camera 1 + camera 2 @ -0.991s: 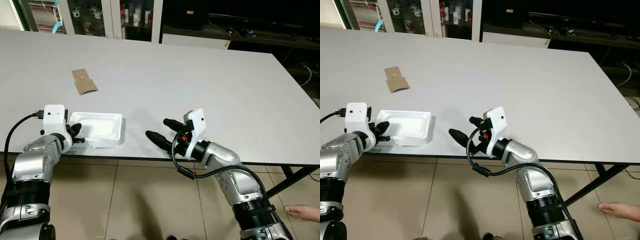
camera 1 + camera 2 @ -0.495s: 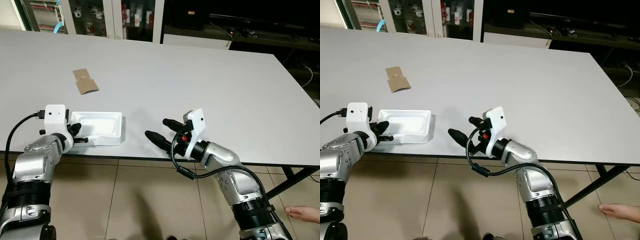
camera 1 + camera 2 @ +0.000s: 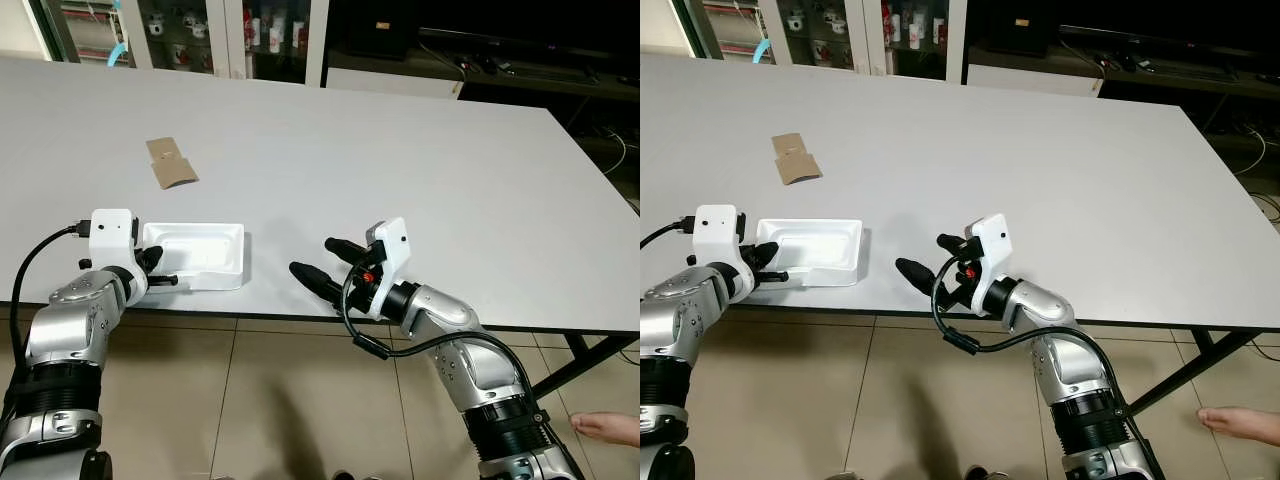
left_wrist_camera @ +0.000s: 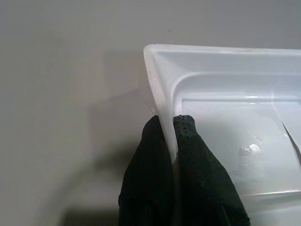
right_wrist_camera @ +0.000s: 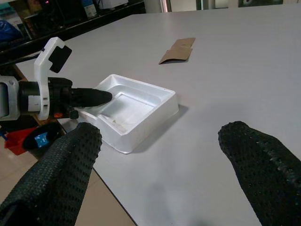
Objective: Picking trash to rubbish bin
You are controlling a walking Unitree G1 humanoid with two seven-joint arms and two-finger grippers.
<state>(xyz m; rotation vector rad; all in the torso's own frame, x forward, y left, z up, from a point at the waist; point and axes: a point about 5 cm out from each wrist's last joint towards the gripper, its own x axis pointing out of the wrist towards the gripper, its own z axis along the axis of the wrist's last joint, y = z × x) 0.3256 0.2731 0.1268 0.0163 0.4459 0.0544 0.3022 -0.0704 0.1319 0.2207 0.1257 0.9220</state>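
White foam-like tray [image 3: 205, 256], smooth, slight sheen inside, thin rim. Table [image 3: 400, 160] matt pale grey, smooth, dark edge. Brown cardboard piece [image 3: 170, 164], matt, creased. Left gripper [image 4: 171, 136] fingers black, pebbled rubbery texture; right gripper [image 3: 322, 262] same dotted black finish. Arms brushed silver metal with glossy white plastic brackets. Floor [image 3: 260, 400] glossy beige tiles.

We see bare table [image 3: 420, 150] between the white tray [image 3: 205, 252] and the cardboard scrap [image 3: 168, 164] (well apart), leaving passage.
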